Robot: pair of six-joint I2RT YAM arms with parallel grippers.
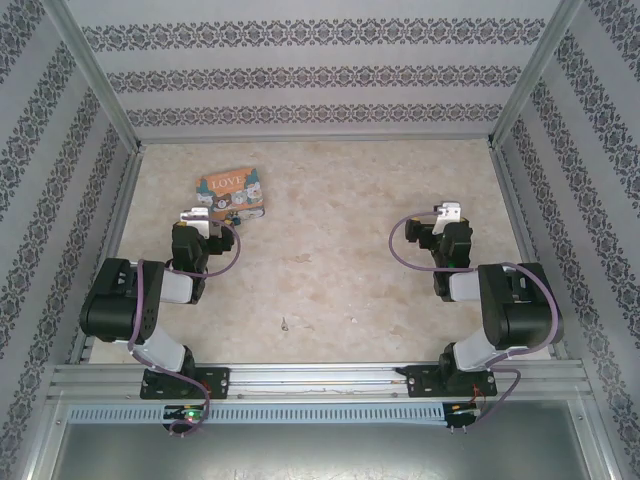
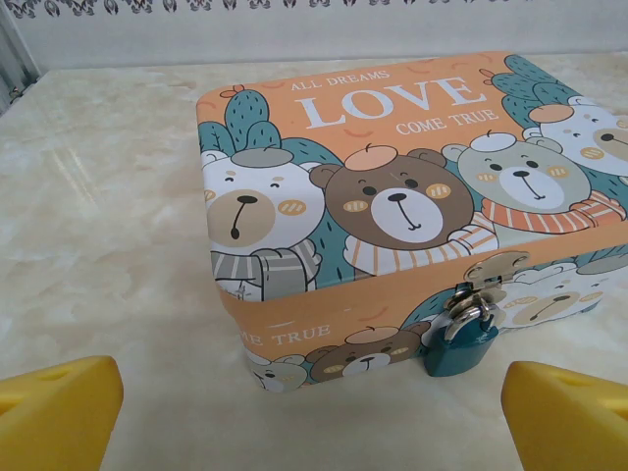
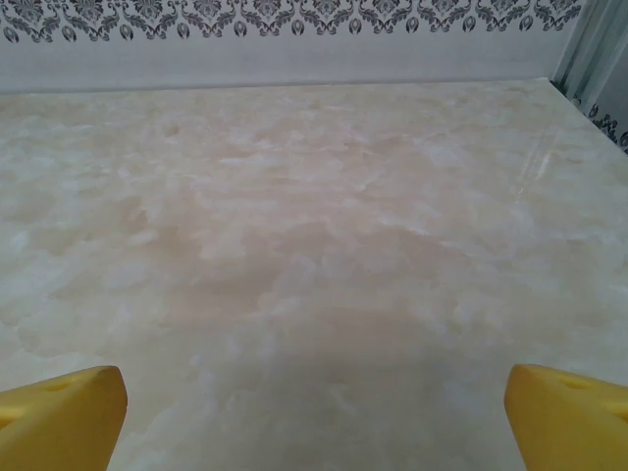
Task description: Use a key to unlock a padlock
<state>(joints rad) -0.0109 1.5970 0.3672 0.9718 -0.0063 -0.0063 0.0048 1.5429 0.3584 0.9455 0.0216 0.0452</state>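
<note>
Here, my left gripper [image 2: 314, 427] gapes wide and empty just before the padlock [image 2: 459, 345], which hangs from the hasp [image 2: 496, 267] of the orange tin box [image 2: 392, 186]. My right gripper [image 3: 314, 427], equally spread, holds nothing over the marbled table [image 3: 314, 226]. Patterned walls [image 3: 294, 20] stand behind. The key [image 1: 284, 323] is a faint sliver between my arms.

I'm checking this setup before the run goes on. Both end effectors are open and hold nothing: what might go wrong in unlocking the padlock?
1. The key, a thin sliver, lies flat on the table; a grasp may merely push it along.
2. The padlock hangs from the hasp of the tin box; it could swing away from the key unless the left end effector, open in front of it, steadies it.
3. Pressing there might slide the box.
</note>
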